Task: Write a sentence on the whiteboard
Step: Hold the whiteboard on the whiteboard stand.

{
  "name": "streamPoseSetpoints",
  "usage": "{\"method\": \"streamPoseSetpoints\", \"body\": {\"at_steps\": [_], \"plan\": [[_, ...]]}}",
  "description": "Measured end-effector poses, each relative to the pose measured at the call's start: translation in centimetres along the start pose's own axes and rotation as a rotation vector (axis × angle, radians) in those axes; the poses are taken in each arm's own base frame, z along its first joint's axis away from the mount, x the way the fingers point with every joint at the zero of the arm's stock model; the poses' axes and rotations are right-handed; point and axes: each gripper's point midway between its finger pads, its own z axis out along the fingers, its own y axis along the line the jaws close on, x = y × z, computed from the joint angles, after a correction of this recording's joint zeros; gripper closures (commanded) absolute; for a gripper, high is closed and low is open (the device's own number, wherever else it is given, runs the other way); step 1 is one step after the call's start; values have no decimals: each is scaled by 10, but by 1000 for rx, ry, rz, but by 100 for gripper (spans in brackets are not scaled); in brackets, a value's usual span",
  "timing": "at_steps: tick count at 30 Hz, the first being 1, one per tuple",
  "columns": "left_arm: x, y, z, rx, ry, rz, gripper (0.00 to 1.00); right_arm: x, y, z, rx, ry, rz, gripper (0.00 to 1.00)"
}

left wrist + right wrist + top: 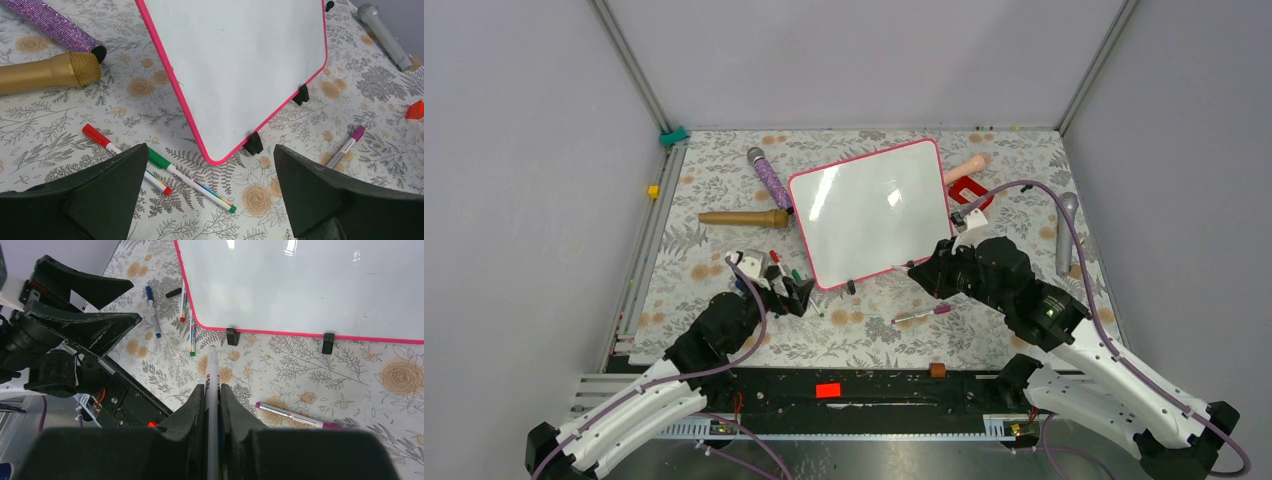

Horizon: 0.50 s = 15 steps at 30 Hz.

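The whiteboard (874, 210) lies flat mid-table, pink-framed, with two black feet on its near edge. Its glossy face (240, 65) (310, 285) is bare; no sentence shows on it. My right gripper (921, 268) (212, 387) hovers just off the board's near right corner, shut on a white-barrelled marker (213, 365) whose pale tip points toward the near edge between the feet. My left gripper (799, 293) (210, 150) stands open by the board's near left corner, nothing between its fingers.
Green (192, 182) and red (100, 137) markers lie under the left gripper. A purple marker (921, 316) (295, 415) lies near the right gripper, a blue one (153, 312) further left. Gold (744, 217), glitter purple (769, 180) and grey (1065, 232) microphones and a red block (969, 192) ring the board.
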Motion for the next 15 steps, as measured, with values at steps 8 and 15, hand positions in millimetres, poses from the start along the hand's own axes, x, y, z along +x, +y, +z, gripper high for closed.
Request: {"method": "streamPoseSetpoints", "body": {"at_steps": [8, 15], "plan": [[11, 1, 3, -2, 38, 12, 1, 0, -3, -2, -9, -44, -4, 100], [32, 3, 8, -11, 126, 41, 1, -7, -15, -4, 52, -89, -36, 100]]}}
